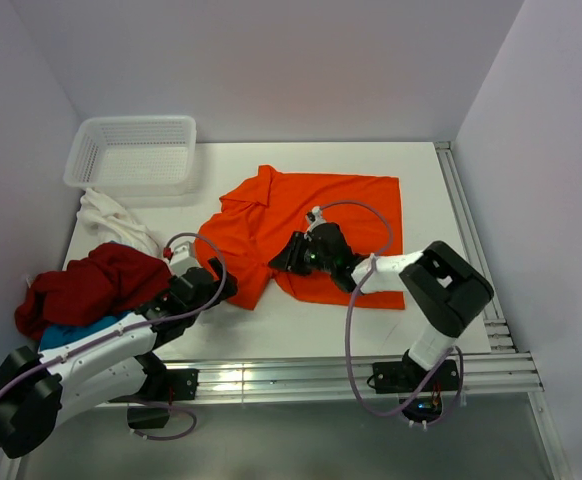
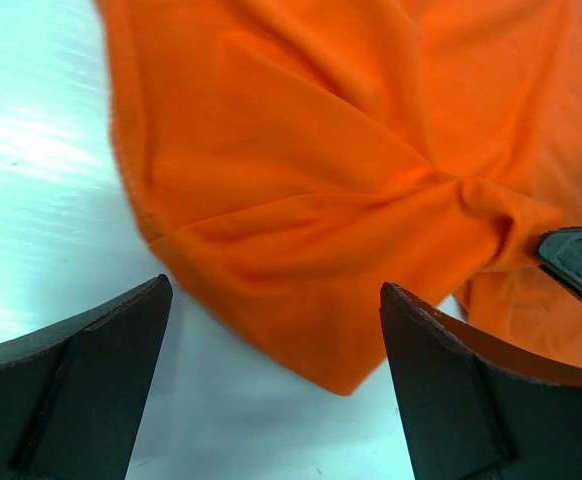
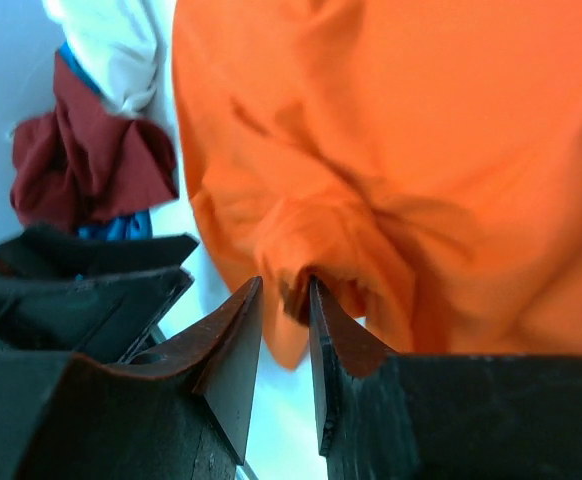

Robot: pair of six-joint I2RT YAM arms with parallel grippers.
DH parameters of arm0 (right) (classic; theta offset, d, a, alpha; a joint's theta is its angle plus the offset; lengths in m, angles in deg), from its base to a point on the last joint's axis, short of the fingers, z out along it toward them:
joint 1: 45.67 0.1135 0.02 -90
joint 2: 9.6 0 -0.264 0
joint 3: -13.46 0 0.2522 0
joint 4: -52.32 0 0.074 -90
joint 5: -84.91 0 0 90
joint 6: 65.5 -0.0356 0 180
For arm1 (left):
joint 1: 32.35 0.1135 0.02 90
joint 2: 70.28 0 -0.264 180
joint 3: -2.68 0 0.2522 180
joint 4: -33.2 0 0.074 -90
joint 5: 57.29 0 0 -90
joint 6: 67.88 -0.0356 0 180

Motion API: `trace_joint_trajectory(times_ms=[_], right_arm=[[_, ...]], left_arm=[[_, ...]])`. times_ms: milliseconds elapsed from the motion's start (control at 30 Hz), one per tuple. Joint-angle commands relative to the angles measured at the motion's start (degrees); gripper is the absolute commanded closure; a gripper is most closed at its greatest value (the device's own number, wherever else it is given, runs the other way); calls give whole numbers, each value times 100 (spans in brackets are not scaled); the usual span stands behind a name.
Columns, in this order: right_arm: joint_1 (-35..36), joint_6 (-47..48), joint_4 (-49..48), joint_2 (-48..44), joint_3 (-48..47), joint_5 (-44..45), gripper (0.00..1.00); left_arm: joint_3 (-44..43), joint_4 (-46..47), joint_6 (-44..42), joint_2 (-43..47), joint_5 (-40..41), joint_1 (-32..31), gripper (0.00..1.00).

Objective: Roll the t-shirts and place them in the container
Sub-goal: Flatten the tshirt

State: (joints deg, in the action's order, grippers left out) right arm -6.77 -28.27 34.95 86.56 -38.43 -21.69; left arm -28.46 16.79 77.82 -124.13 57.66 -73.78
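White table (image 1: 426, 190), orange t-shirt (image 1: 346, 210) fold at barely parted right jaws, left jaws wide

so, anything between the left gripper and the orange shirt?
Nothing visible. The left gripper is open right at the orange shirt, and a corner of the cloth shows between its jaws over bare table. The right gripper is at a bunched fold of the same shirt, off to one side, not in the gap.

collared t-shirt (image 1: 331, 205): bright orange, plain;
heap's top t-shirt (image 1: 96, 285): dark red;
lowest t-shirt (image 1: 71, 332): blue;
t-shirt beside basket (image 1: 111, 215): white;
basket (image 1: 131, 183): white mesh;
table (image 1: 426, 200): white
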Motion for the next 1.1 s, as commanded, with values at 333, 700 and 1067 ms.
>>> trace_joint_trajectory(times_ms=[333, 700, 1067], right_arm=[[338, 549, 485, -975, 517, 974, 68], [356, 575, 907, -1679, 693, 1493, 68], [356, 575, 1048, -1908, 781, 1651, 68]], left_arm=[[95, 582, 1, -29, -386, -620, 17], [130, 723, 81, -618, -245, -893, 19], [130, 687, 195, -750, -297, -1104, 20]])
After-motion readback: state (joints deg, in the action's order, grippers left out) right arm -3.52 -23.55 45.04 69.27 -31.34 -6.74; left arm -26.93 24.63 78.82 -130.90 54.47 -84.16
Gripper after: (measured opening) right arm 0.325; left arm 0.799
